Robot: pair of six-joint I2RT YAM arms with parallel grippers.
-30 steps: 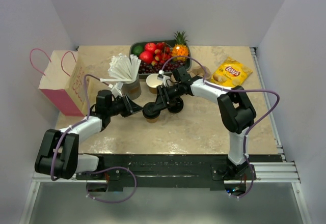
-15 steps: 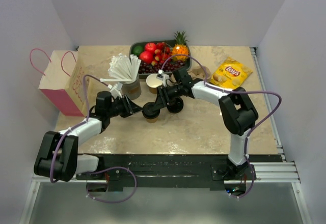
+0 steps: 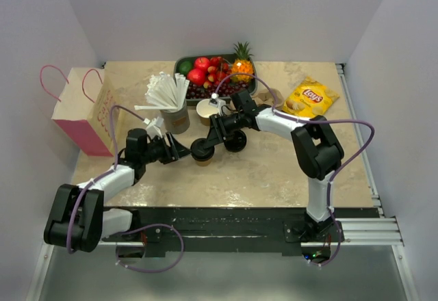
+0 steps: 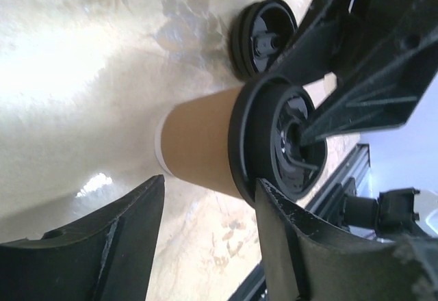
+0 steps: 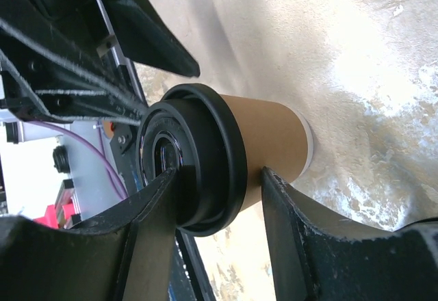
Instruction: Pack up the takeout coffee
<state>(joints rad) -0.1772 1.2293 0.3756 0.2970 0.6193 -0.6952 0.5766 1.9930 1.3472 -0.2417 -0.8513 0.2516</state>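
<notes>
The takeout coffee [image 3: 203, 152], a brown paper cup with a black lid, stands upright mid-table. In the left wrist view the takeout coffee [image 4: 198, 144] sits just beyond my left gripper [image 4: 212, 191], which is open with only table between its fingers. From above, the left gripper [image 3: 182, 152] is just left of the cup. My right gripper [image 3: 211, 139] is shut on the cup's top. In the right wrist view of the takeout coffee [image 5: 267, 137], my right gripper [image 5: 219, 178] has one finger on the lid's top. Its other finger is against the wall under the rim.
A loose black lid [image 3: 236, 141] lies just right of the cup. Behind it stand a lidless paper cup [image 3: 207, 109] and a metal cup of white straws [image 3: 174, 118]. A pink paper bag [image 3: 82, 113] stands at far left, a fruit tray [image 3: 177, 63] at the back, a chips bag [image 3: 311, 98] at right.
My left gripper has opened but hardly moved, still just left of the cup. The right gripper has stayed at the lid, its fingers slightly closer together.
</notes>
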